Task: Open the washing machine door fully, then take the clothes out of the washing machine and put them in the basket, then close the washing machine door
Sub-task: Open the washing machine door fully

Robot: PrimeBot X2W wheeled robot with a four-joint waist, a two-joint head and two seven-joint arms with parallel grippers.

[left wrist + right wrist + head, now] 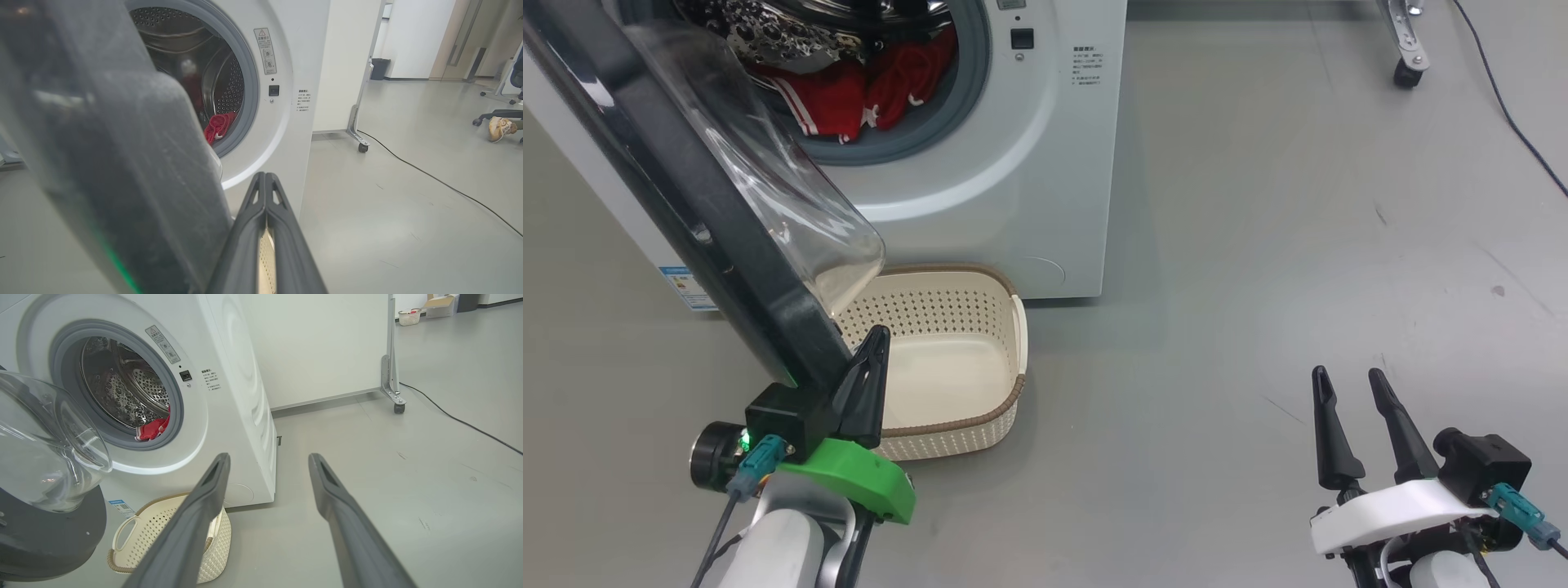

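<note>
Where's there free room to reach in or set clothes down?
Free: grey floor between washing machine and right gripper; the basket holds nothing. Crowded: the washing machine door overhangs the basket's left, left gripper beside it.

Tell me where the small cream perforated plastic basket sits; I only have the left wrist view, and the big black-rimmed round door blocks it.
Observer: The basket stands on the grey floor, close in front of the big white front-loading washing machine and below the open door. There is nothing in it.
Operator: Where's my right gripper?
Observer: The right gripper is open and holds nothing, out over bare floor well right of the machine.
Operator: How much laundry?
Observer: The red clothes with white stripes are heaped at the front of the opening, over the grey rubber gasket.
</note>
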